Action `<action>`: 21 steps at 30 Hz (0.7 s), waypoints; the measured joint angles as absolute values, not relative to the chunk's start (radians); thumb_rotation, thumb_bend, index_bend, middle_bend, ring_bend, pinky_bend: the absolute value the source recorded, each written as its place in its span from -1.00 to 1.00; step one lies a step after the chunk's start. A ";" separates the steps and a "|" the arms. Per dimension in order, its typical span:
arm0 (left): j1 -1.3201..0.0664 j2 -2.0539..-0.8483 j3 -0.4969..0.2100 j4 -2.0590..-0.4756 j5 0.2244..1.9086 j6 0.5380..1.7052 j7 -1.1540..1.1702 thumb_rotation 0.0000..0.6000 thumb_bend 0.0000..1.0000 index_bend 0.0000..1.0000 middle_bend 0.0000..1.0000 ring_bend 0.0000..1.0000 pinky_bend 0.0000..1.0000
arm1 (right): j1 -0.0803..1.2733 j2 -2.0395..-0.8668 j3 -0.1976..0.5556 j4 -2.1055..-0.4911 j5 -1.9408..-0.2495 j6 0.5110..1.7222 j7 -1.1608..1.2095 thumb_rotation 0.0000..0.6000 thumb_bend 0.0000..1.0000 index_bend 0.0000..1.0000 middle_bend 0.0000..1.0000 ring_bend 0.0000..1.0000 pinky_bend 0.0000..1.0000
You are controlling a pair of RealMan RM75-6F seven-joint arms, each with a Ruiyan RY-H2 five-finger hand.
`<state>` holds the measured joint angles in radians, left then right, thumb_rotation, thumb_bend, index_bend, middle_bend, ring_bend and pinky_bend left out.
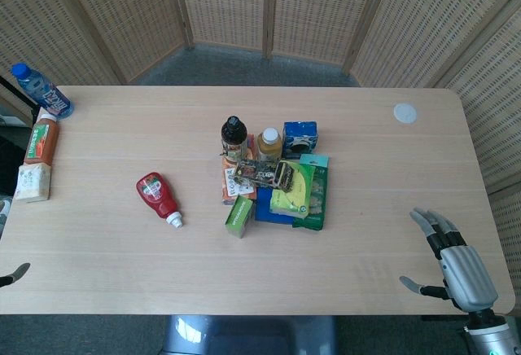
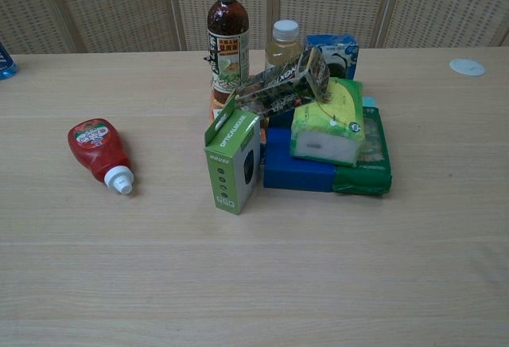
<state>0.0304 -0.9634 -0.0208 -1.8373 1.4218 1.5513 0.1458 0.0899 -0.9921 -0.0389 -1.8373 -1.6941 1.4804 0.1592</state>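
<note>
Right, nearest us our right hand [image 1: 456,261] hovers at the table [image 1: 342,282] edge, fingers spread, holding nothing. Only a fingertip of our left hand [image 1: 15,274] peeks in, so we cannot tell its state. Closest to the right hand is the pile mid-table: one green mouse box [image 2: 233,161], its end flap open, then a blue box [image 2: 296,170], a yellow-green pack [image 2: 330,120], two capped bottles behind. One ketchup bottle [image 2: 101,153] lies left, alone.
</note>
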 measured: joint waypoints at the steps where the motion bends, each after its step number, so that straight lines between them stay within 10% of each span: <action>1: 0.029 -0.965 -0.021 -1.836 1.419 1.548 0.146 1.00 -1.00 -1.00 -1.00 -1.00 -1.00 | 0.091 -0.994 -0.039 -1.836 -1.693 1.478 0.156 0.96 -1.00 -1.00 -1.00 -1.00 -1.00; 21: -0.160 -0.967 -0.028 -1.727 1.583 1.344 0.097 1.00 -1.00 -1.00 -1.00 -1.00 -1.00 | 0.087 -0.984 -0.027 -1.835 -1.673 1.490 0.178 0.95 -1.00 -1.00 -1.00 -1.00 -1.00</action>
